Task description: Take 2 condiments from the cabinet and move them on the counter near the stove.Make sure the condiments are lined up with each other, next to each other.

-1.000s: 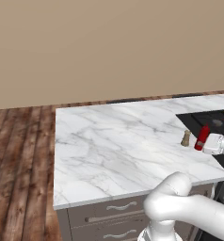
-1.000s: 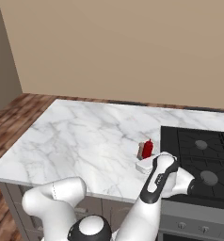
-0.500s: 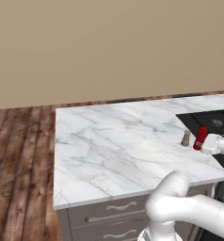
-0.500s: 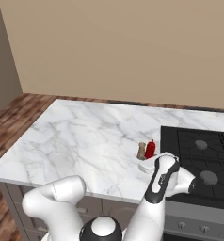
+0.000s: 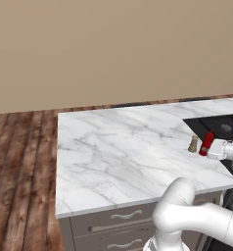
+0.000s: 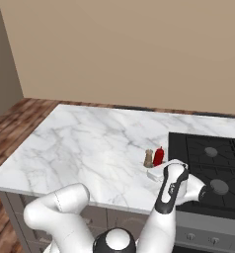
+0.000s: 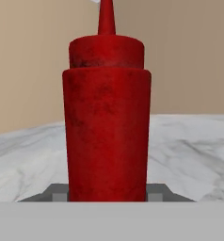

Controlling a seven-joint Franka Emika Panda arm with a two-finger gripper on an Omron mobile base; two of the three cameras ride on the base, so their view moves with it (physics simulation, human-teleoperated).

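Counter [image 5: 113, 152], white marble w/ grey veins, lay bare over most of its left & middle. Near its right edge stood the tan shaker [image 5: 193, 143], upright, w/ the red squeeze bottle [image 5: 206, 143] just beside it on the right, also upright. Gripper [image 5: 212, 148] was level w/ the bottle, fingers on either side & clasping it. Black stove [image 6: 213, 168] lay right of both, close by.

The shaker [image 6: 148, 158] stands just left of the squeeze bottle [image 6: 158, 156] on the counter [image 6: 90, 148] beside the stove [image 6: 208, 168].
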